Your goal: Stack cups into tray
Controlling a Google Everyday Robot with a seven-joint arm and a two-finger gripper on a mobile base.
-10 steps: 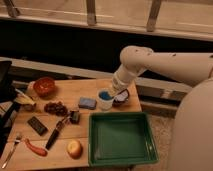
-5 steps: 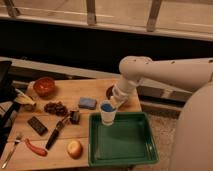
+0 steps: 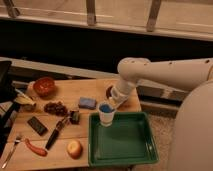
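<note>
Jaws: the gripper (image 3: 112, 102) sits at the cup's rim, on its far right side; I read the jaws as clenched on the cup.
Cup: the white cup (image 3: 106, 116) hangs just below and slightly left of the jaws, upright, long axis vertical, blue inside facing up.
Place: it is inside the back-left corner of the green tray (image 3: 129, 142); I cannot tell whether its base touches the tray floor.
Arm: my one arm reaches in from the right, bent down over the tray's back rim.
Nearby: the blue sponge (image 3: 87, 103) lies just left on the surface (image 3: 75, 90), clear of the cup.
Change: a second ago the cup was already held in the air near the sponge; half a second ago it was lifted at the tray's corner; now it is lower and over the tray.
Next: I judge a short straight descent, then release.
</note>
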